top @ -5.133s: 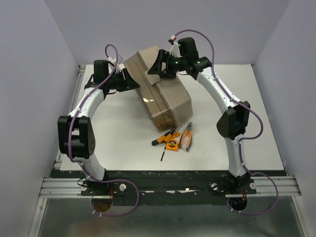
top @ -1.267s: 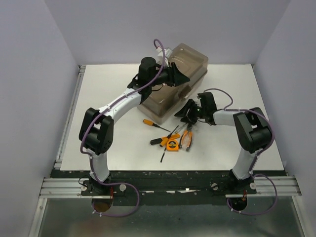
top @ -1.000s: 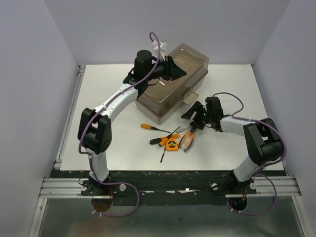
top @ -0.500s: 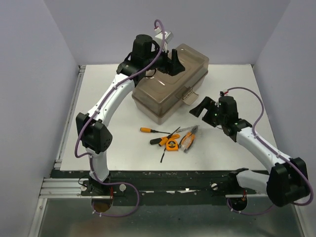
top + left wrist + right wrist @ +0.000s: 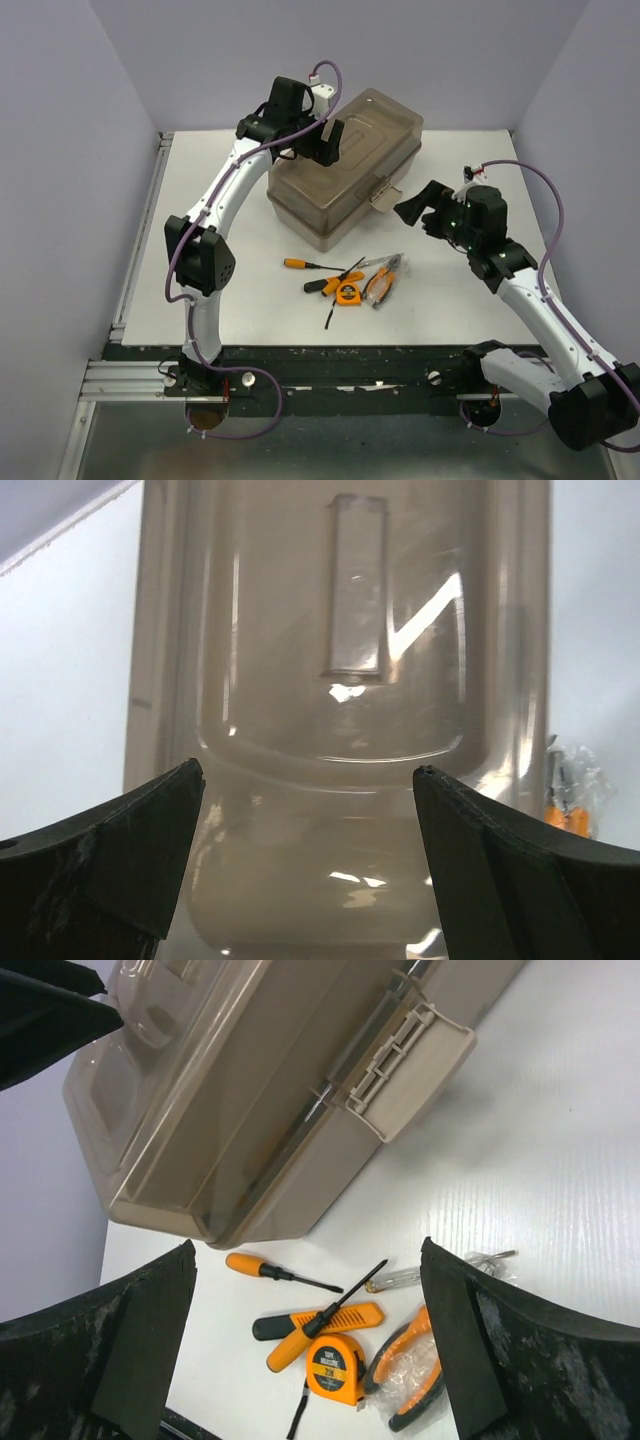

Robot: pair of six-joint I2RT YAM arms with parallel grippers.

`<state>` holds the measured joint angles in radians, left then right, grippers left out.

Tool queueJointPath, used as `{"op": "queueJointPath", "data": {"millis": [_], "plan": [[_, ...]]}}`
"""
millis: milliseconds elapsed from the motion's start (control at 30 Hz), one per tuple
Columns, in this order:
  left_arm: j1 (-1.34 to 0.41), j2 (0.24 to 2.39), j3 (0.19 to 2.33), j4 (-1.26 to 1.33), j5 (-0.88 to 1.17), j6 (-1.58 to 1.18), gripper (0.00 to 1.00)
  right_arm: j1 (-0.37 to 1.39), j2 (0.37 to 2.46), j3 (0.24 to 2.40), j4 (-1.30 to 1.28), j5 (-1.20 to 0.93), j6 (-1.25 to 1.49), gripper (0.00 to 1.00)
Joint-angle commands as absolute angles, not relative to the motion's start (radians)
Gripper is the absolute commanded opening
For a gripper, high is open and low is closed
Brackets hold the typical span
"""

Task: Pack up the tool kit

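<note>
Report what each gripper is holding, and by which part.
Nothing is held. The left gripper is open over the toolbox; the right gripper is open too, apart from the toolbox and the tools.

A white desk [image 5: 230, 300] spreads beneath the left hand [image 5: 330, 148] and the right hand [image 5: 420, 205]. It is matt and evenly lit, with only soft, faint shadows on it. Beyond the left hand rises a plain, pale lavender-grey back wall [image 5: 330, 50]. A left side wall [image 5: 60, 200] of the same colour closes the space out past the left hand, and a right side wall [image 5: 600, 130] stands out past the right hand. A silver metal rail [image 5: 140, 240] runs along the desk's edge on the left hand's side. Nearer than both hands, a black bar [image 5: 300, 358] and a slotted aluminium beam [image 5: 120, 378] border the desk. Below them lies a dull grey metal sheet [image 5: 350, 450].
</note>
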<state>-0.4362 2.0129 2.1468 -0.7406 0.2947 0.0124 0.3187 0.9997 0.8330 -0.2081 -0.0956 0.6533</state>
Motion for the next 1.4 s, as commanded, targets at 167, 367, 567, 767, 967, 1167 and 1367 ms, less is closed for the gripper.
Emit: {"op": "queueJointPath", "data": {"millis": [167,367,567,767,967,1167,1367], "plan": [[-0.338,2.086,2.155,-0.767,0.377,0.005,0.99,0.314,0.945,0.752,-0.23,-0.084,0.664,1.0],[-0.304,2.08,2.135,-0.706,0.4,-0.018,0.99,0.314,0.974,0.745,-0.221,-0.095,0.666,1.0],[-0.292,2.163,2.221,-0.696,0.46,-0.017,0.99,0.314,1.012,0.738,-0.198,-0.136,0.684,1.0],[-0.287,2.255,2.296,-0.713,0.515,-0.037,0.93,0.314,1.006,0.712,-0.198,-0.114,0.69,1.0],[-0.256,2.292,2.295,-0.73,0.521,-0.078,0.51,0.313,1.003,0.698,-0.195,-0.113,0.695,1.0],[-0.209,2.299,2.223,-0.73,0.541,-0.089,0.37,0.314,1.029,0.703,-0.187,-0.084,0.704,1.0],[-0.181,2.312,2.204,-0.719,0.589,-0.1,0.35,0.313,1.155,0.725,-0.056,-0.08,0.738,1.0]]}}
